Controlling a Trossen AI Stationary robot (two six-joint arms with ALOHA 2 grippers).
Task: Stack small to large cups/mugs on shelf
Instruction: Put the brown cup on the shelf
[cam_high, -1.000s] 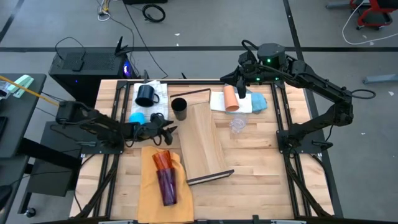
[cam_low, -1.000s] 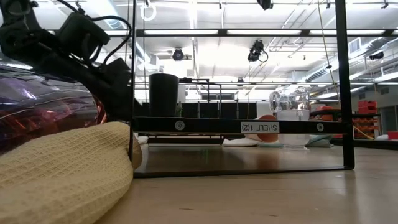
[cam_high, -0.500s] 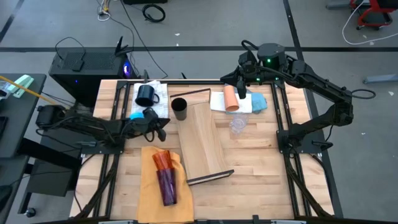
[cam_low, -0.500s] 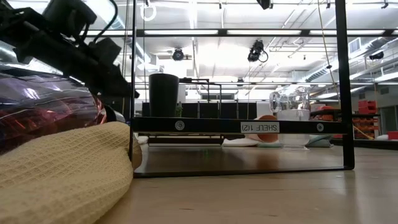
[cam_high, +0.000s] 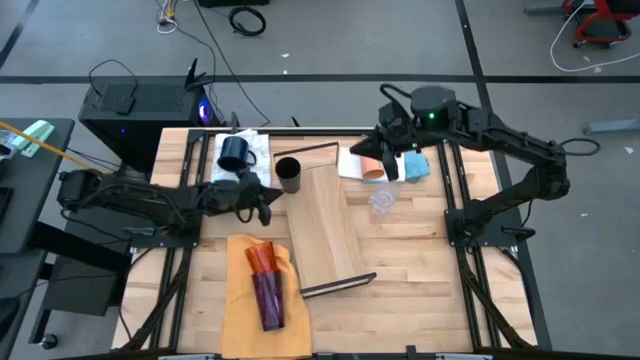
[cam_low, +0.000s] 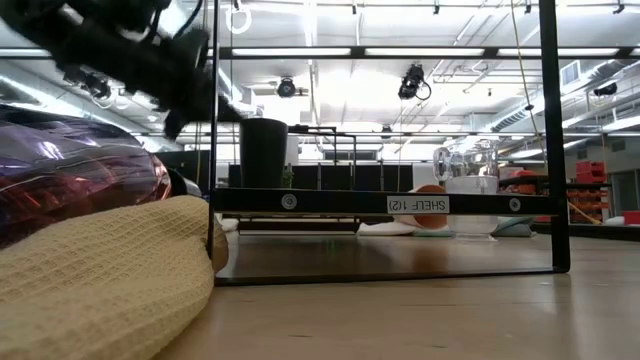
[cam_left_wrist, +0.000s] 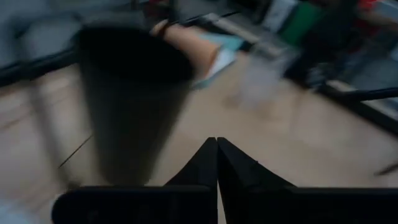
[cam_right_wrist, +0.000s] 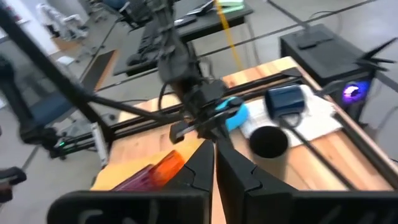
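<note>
**Left Arm Swung Toward Black Cup, Right Arm Drawn In Over Peach Cup**

Compared with 0.5 s ago: left gripper (cam_high: 262, 203) shifted along the table's left half to just beside the black cup (cam_high: 288, 174), now covering the bright blue mug that showed beside it in the high view before. In the low view, raised higher, up toward the top left corner. Fingers (cam_left_wrist: 214, 163) pressed together to a point in the left wrist view, nothing between them, black cup (cam_left_wrist: 134, 99) looming close ahead.

Right gripper (cam_high: 388, 160) moved in from the far right part of the table, now partly over the peach cup (cam_high: 372, 166) lying on the pale cloths (cam_high: 412, 165). Fingers (cam_right_wrist: 211, 163) likewise shut tight with nothing held. Bright blue mug (cam_right_wrist: 231, 113) seen in the right wrist view just under the left arm.

Unmoved since then: shelf (cam_high: 328, 226) lying flat at the table's middle; dark navy mug (cam_high: 235, 153) on a white cloth (cam_high: 258, 147) near the far left corner; clear plastic cup (cam_high: 381, 201) just right of the shelf; orange tumbler (cam_high: 261, 257) and purple tumbler (cam_high: 268, 298) lying on the mustard cloth (cam_high: 238, 310) at the near left edge.

Readable in the low view: "SHELF 1(2)" on a white label (cam_low: 418, 204) on the shelf's dark bar.
</note>
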